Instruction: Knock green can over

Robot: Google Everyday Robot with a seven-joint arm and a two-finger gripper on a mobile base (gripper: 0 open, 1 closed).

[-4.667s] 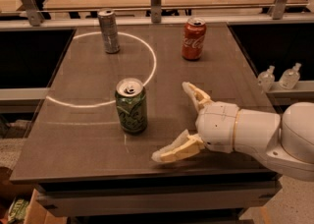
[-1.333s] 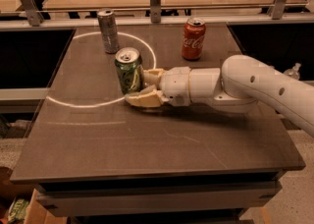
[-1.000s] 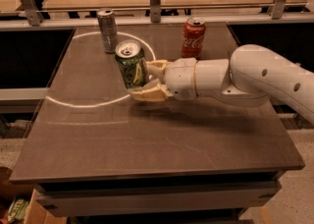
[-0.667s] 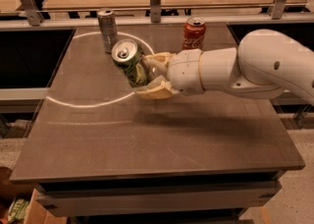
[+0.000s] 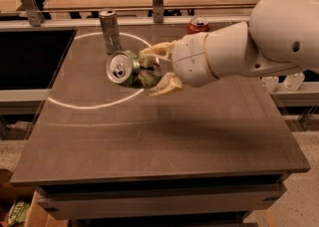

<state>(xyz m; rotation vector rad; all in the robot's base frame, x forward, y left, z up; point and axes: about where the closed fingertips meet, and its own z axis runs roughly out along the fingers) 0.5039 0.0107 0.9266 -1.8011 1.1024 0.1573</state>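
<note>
The green can [image 5: 130, 69] lies tipped on its side in the camera view, its silver top with the pull tab facing left toward the camera. It is held above the dark table [image 5: 149, 141], over the white painted circle [image 5: 89, 105]. My gripper [image 5: 153, 69] comes in from the right on a big white arm. Its tan fingers [image 5: 158, 50] sit above and below the can's body, shut on it. The far end of the can shows between the fingers.
A tall slim silver-grey can [image 5: 110, 31] stands upright at the back left, just behind the green can. A red can [image 5: 198, 24] stands at the back, partly hidden by my arm. Clear bottles [image 5: 294, 80] sit off the table's right side. A cluttered wooden bench runs behind.
The green can stood upright on the table; my gripper closed around it, lifted it and tipped it onto its side, top swinging left. The arm has moved back and up.
</note>
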